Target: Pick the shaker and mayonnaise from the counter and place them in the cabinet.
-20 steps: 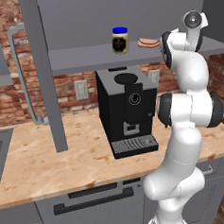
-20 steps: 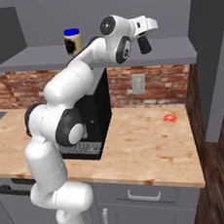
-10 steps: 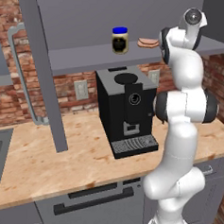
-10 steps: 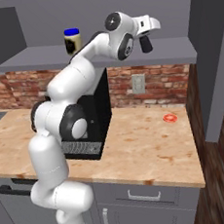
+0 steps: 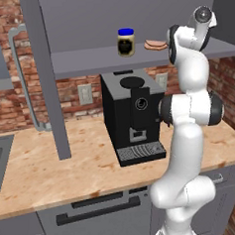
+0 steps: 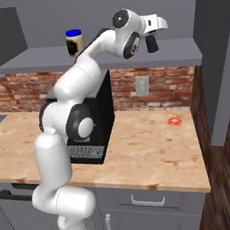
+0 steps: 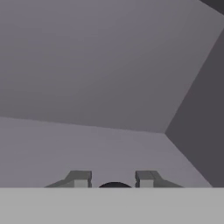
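Pinching shaker [image 6: 151, 43] in end effector [image 6: 152, 46] above cabinet [image 6: 181, 54] shelf, with mayonnaise [image 6: 74, 42] at nine o'clock, well apart.

Bystanders I see around my workspace

A black coffee machine [image 5: 134, 116] stands against the brick wall [image 6: 154, 85]; a small red ring [image 6: 174, 121] lies well apart, wall outlets [image 5: 85, 95] behind.

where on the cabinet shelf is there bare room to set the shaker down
The shelf is bare to the right of the end effector, out to the cabinet's right wall. The hand view shows flat grey shelf ahead to the back corner. The left is busier: the mayonnaise jar stands there, a flat pink thing beside it.
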### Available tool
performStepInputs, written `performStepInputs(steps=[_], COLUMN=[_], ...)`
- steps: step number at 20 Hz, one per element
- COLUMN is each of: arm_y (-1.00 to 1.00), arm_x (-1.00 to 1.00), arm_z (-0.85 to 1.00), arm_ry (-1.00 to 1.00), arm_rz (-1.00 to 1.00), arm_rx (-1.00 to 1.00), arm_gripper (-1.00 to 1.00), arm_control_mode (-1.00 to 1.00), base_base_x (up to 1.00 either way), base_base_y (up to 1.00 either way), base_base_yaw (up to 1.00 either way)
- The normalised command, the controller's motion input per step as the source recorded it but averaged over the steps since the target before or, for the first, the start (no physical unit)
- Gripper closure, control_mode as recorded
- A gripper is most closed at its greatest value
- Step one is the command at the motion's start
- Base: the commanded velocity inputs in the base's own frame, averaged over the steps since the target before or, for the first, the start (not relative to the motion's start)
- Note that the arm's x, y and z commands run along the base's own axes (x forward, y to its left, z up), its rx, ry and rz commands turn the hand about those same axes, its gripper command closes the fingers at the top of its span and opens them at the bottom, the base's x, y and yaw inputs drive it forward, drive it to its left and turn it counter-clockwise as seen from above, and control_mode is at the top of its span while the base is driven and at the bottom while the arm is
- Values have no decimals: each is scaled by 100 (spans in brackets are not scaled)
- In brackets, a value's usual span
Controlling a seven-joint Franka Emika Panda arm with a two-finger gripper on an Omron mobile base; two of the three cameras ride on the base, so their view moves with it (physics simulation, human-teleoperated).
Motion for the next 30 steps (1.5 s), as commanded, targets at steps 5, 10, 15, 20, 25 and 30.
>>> performStepInputs(steps=[5, 10, 15, 20, 25, 30], arm_y=[-9, -7, -9, -10, -6, 0], arm_x=[34, 38, 6, 0, 0, 0], arm_z=[-27, -38, -33, -28, -19, -9], arm_ry=[0, 0, 0, 0, 0, 0], arm_rz=[0, 0, 0, 0, 0, 0], arm_rx=[5, 6, 4, 5, 5, 5], arm_gripper=[100, -100, -100, -100, -100, -100], arm_control_mode=[-100, -100, -100, -100, -100, -100], base_base_x=[0, 0, 0, 0, 0, 0], base_base_y=[0, 0, 0, 0, 0, 0], base_base_yaw=[0, 0, 0, 0, 0, 0])
